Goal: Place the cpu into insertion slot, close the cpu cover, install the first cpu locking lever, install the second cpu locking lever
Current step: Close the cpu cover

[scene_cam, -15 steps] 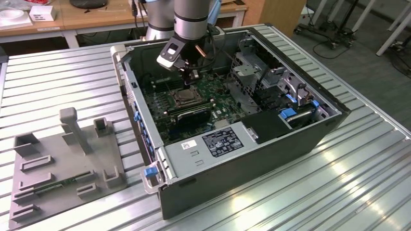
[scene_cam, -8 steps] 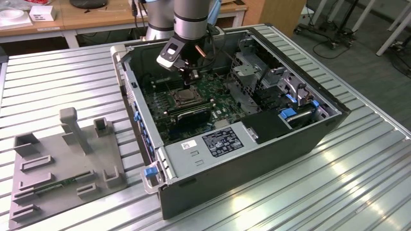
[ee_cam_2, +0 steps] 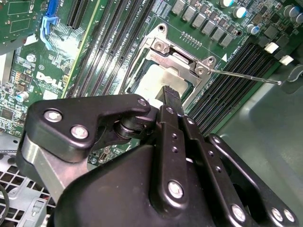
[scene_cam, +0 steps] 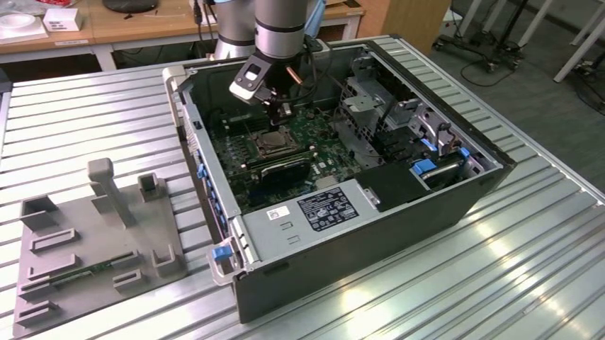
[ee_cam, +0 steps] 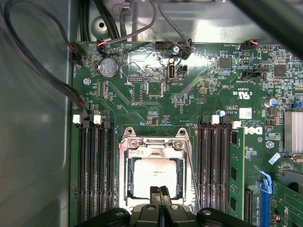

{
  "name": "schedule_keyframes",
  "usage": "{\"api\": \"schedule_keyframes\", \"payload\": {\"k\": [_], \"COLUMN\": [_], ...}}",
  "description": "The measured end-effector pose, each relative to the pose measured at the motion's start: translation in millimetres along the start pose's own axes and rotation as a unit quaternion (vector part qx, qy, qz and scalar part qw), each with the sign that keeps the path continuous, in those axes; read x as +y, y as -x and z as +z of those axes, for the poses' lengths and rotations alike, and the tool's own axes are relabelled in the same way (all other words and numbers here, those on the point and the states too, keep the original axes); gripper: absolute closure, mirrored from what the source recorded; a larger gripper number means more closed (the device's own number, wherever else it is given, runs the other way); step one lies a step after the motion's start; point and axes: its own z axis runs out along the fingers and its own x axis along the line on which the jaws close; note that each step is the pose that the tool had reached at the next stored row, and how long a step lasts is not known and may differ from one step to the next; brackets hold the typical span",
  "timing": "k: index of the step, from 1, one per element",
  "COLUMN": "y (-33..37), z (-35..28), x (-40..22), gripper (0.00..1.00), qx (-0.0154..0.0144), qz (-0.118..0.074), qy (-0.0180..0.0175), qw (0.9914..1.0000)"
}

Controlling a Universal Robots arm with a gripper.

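The cpu point(ee_cam: 154, 172) lies in the insertion slot point(ee_cam: 125, 182) on the green board, its dull silver top showing through the window of the cpu cover point(ee_cam: 152, 147). The cover lies down flat over the socket in both wrist views. A thin wire locking lever point(ee_cam_2: 246, 76) sticks out from the socket's corner, across the memory slots; a second lever runs along one side of the socket. My gripper point(ee_cam: 159, 190) hangs just above the socket's edge, fingers pressed together and holding nothing. In the exterior view the gripper point(scene_cam: 277, 119) is inside the open case, above the socket point(scene_cam: 274, 142).
Long black memory slots point(ee_cam: 97, 170) flank the socket on both sides. Cables point(ee_cam: 57, 80) run along the case wall. The computer case point(scene_cam: 378, 234) lies open on a slatted metal table, with drive cages point(scene_cam: 435, 163) at the exterior view's right. A grey fixture point(scene_cam: 95, 234) stands at its left.
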Motion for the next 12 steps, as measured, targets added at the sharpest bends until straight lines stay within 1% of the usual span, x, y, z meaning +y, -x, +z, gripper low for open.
{"api": "schedule_keyframes", "payload": {"k": [1, 8, 12], "y": [0.0, 0.1, 0.1], "z": [0.0, 0.8, 2.4], "x": [-1.1, -1.3, 0.6], "gripper": [0.89, 0.89, 0.89], "qx": [0.0, 0.0003, 0.0003], "qz": [0.0, 0.0, 0.0], "qy": [0.0, 0.0, 0.0], "qw": [1.0, 1.0, 1.0]}}
